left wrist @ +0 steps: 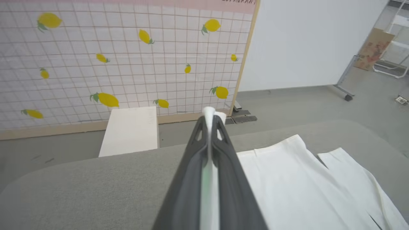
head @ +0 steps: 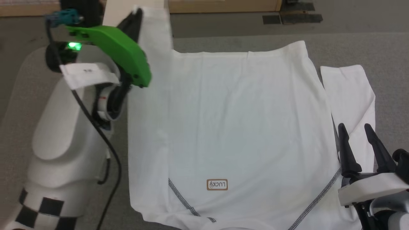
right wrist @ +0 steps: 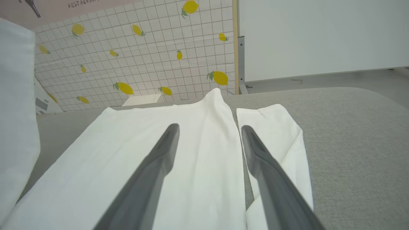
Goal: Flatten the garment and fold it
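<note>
The T-shirt (head: 243, 121) is lying flat on the counter (head: 389, 51). Left fingers (head: 132, 24), clamped, are pinching its eleven-o'clock sleeve (head: 156, 28). Right fingers (head: 342, 137) are hovering spread, empty. Folding is barely beginning.

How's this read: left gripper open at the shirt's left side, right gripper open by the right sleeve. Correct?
No. The left gripper is shut on the shirt at its left side, per the left wrist view. The rest holds.
</note>
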